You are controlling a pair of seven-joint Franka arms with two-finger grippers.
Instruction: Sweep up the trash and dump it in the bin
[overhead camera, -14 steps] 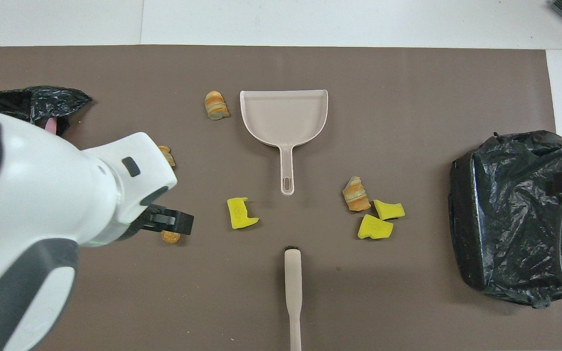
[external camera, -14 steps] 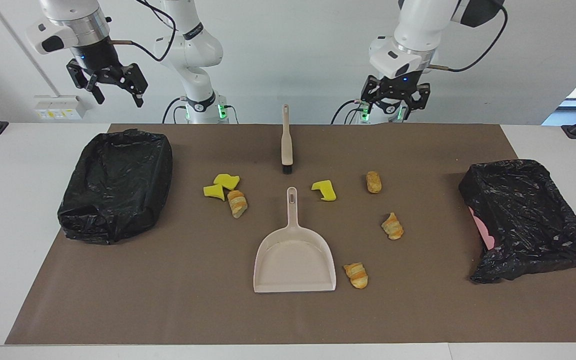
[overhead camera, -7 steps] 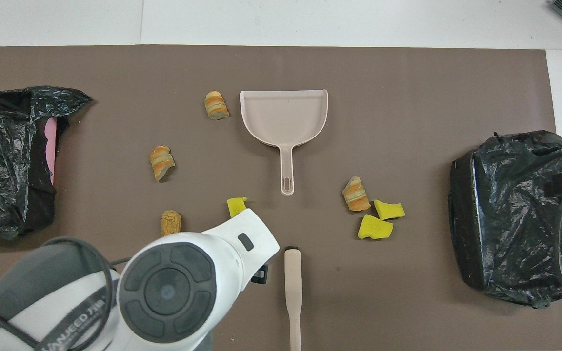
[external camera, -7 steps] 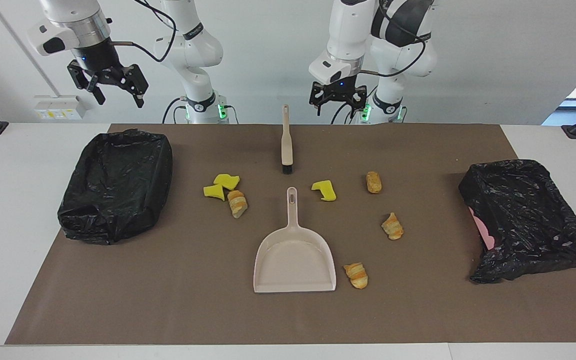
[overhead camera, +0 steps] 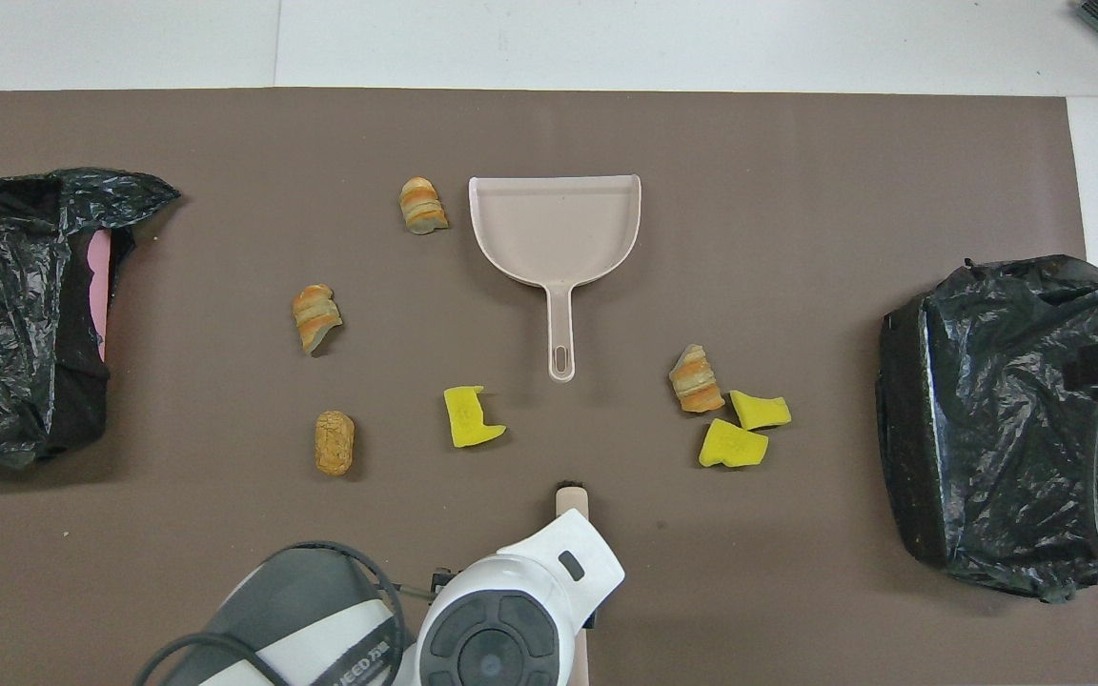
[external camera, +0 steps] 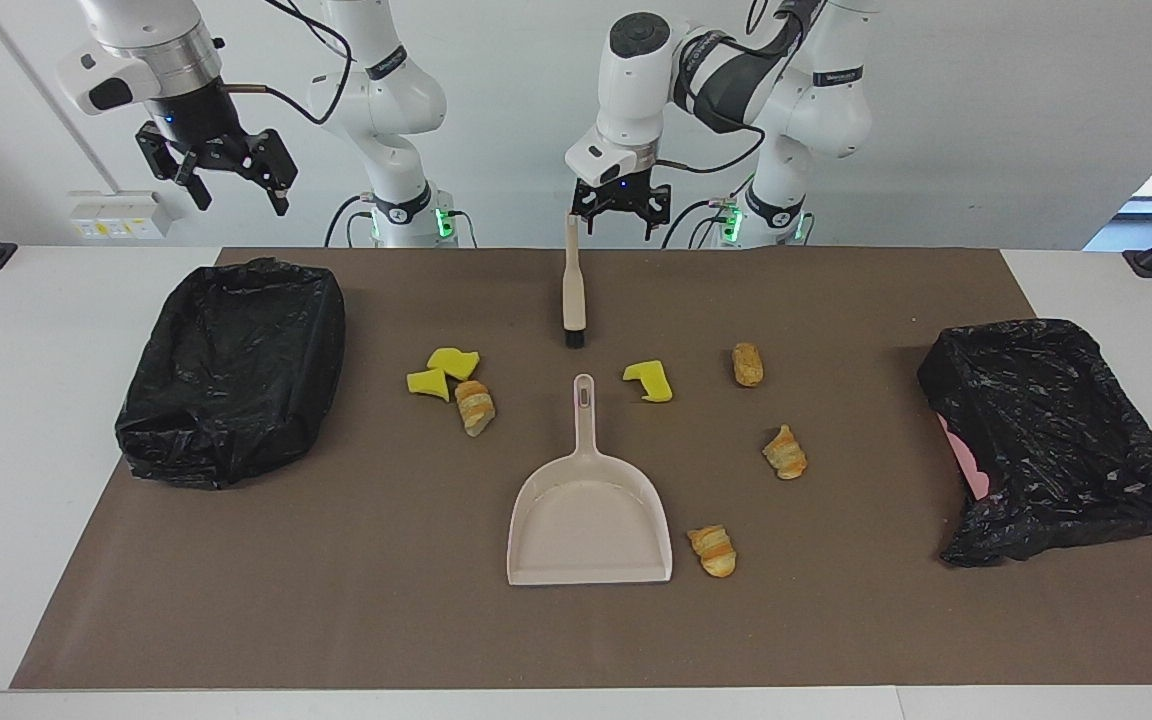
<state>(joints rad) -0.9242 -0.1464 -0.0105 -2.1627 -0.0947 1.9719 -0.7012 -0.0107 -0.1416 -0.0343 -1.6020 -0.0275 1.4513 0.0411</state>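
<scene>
Left gripper (external camera: 619, 207) hanging open over the brush (external camera: 572, 281) handle, holding nothing

Facing view: black bag-lined bins (external camera: 232, 368) are sitting at both table ends, the dustpan (external camera: 589, 518) is lying mid-mat, and the right gripper (external camera: 219, 165) is waiting open and empty above one bin. Overhead view: the left arm is covering the brush (overhead camera: 572, 498) handle, while yellow sponge chunks (overhead camera: 471, 416) and striped rolls (overhead camera: 315, 316) are lying scattered around the dustpan (overhead camera: 556, 233), nothing blocking them

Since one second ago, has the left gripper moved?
Yes. The left gripper has swung toward the table's middle and now hangs over the handle of the beige plastic brush, jaws open.
</scene>
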